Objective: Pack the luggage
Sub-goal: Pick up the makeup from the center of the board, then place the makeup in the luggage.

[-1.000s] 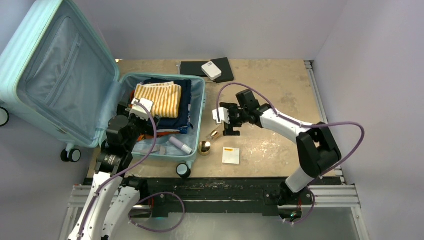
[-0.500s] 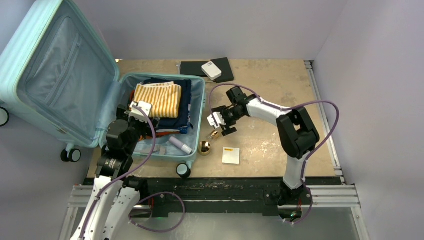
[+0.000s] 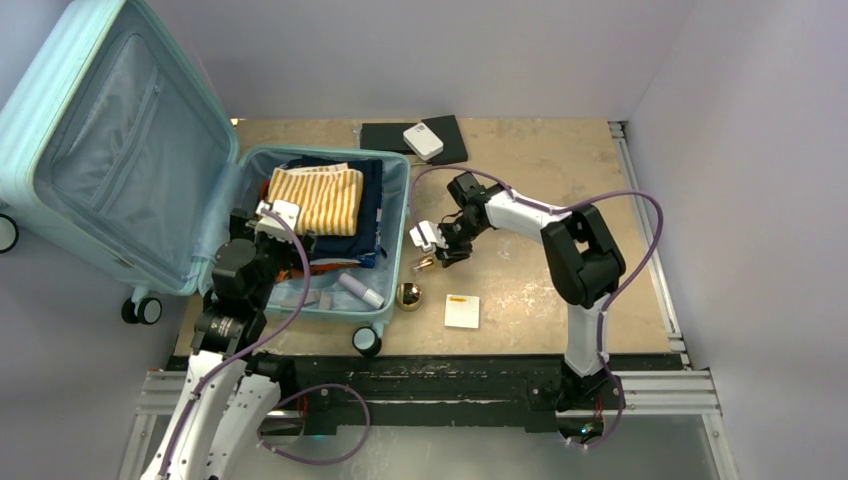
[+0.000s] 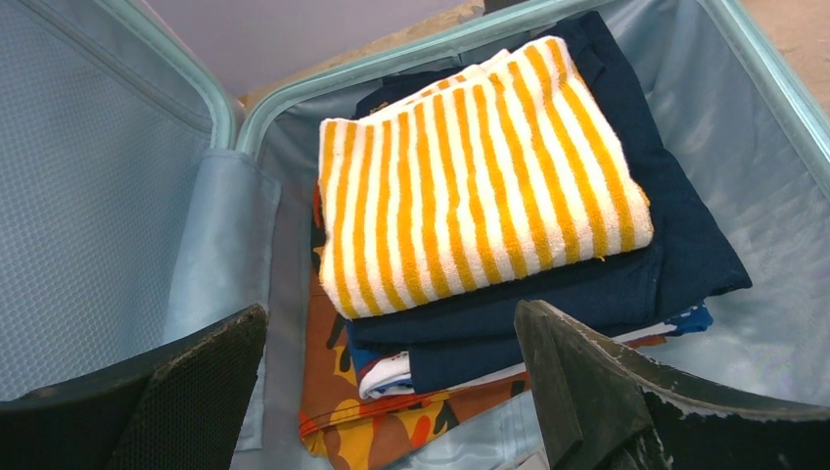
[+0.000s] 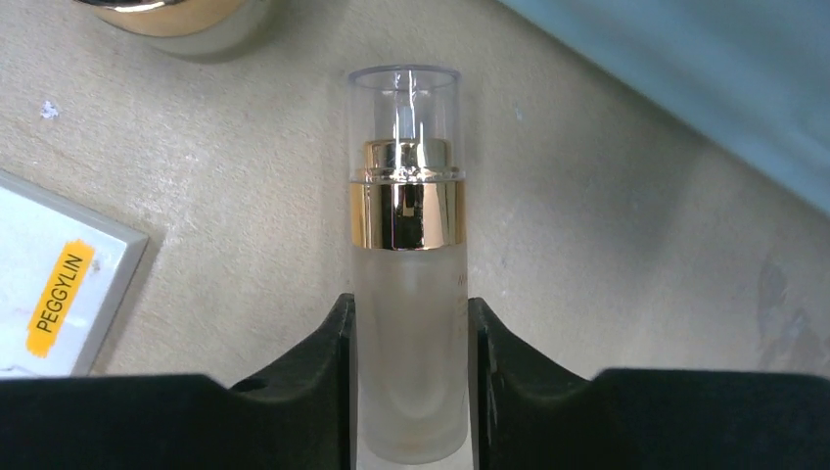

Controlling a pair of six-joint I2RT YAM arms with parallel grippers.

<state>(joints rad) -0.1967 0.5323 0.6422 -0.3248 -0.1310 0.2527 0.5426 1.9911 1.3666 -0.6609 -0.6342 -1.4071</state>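
On the table's left side, top view: the luggage (image 3: 110, 150) lies open, lid propped up to the left, base flat; 3 wheels show. Inside are 1 striped towel (image 3: 315, 195) on navy cloth (image 3: 368, 215), and 1 pale tube (image 3: 360, 290) near the front wall. The left gripper (image 3: 288, 238) hangs over the base's near-left part. Right of the case the right gripper (image 3: 440, 255) is low at the table, by 1 gold-lidded jar (image 3: 408, 295) and 1 white box (image 3: 462, 311). At the far edge, 1 black flat case (image 3: 385, 138) w/ 1 white device (image 3: 424, 140) on it.

Left wrist view: 2 fingers (image 4: 196, 382) spread wide, nothing btwn them. Ahead is the folded stack, at least 4 layers: towel on top, navy, a white-blue print, and an orange print at the bottom. The lining shows all round.

Right wrist view: 1 frosted bottle (image 5: 406, 294) w/ gold collar and clear cap lies btwn the 2 pads (image 5: 303, 392), both pressed to its sides, so the gripper is clamped on it. The jar's edge sits top-left, the box w/ orange "PEGGYLIN" label at left, and the case's shell top-right.
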